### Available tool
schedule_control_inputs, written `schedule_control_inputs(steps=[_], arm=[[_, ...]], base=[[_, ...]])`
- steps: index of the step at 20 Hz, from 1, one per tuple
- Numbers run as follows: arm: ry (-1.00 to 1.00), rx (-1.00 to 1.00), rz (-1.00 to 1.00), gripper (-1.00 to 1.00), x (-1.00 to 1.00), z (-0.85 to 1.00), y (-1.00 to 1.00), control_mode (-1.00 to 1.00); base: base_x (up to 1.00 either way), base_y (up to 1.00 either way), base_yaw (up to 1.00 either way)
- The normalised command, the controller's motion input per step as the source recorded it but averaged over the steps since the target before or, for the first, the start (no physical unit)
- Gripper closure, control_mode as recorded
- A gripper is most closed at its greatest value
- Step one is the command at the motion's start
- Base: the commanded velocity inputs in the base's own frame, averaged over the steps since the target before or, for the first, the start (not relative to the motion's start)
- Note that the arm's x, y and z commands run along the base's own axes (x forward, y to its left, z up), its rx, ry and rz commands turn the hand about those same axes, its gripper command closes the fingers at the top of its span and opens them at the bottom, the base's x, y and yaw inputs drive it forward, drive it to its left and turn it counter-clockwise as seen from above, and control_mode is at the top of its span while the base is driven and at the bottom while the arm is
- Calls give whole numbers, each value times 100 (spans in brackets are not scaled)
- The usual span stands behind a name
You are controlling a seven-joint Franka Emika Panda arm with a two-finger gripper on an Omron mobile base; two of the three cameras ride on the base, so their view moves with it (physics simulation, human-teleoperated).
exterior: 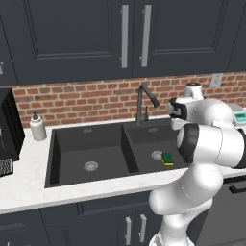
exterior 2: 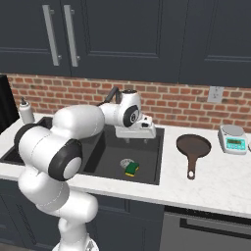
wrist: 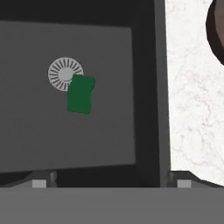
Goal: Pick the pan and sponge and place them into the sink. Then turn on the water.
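Currently green-topped yellow sponge (exterior 2: 131, 169) lies in right basin of black double sink (exterior: 62, 139), touching round silver drain (wrist: 64, 72). Dark brown frying pan (exterior 2: 193, 146) sits on white counter (exterior 2: 215, 176). Gripper (exterior 2: 136, 139) spread wide, empty, above basin.

Sponge (exterior 2: 131, 168): small green block, yellow layer beneath, flat on floor of right basin of sink (exterior 2: 156, 162), one end overlapping the round silver drain.

Sink: black, 2 basins, 1 drain each.

Pan (exterior 2: 193, 145): round, shallow, dark brown, upright on the counter at 3 o'clock from sink, apart from it; thin handle points toward 6 o'clock.
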Motion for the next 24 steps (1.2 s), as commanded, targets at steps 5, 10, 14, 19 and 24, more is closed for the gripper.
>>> schedule_control_inputs(steps=[5,10,14,19,24], arm=[[0,0,0,-100,-5,0,-22,-100],[0,0,0,-100,-18,0,-37,-100],[0,0,0,-100,-19,0,-40,-100],[0,0,0,-100,-19,0,-51,-100],[0,2,0,-100,-18,0,-63,-100]], base=[[0,0,0],[0,0,0],[0,0,0],[0,0,0],[0,0,0]])
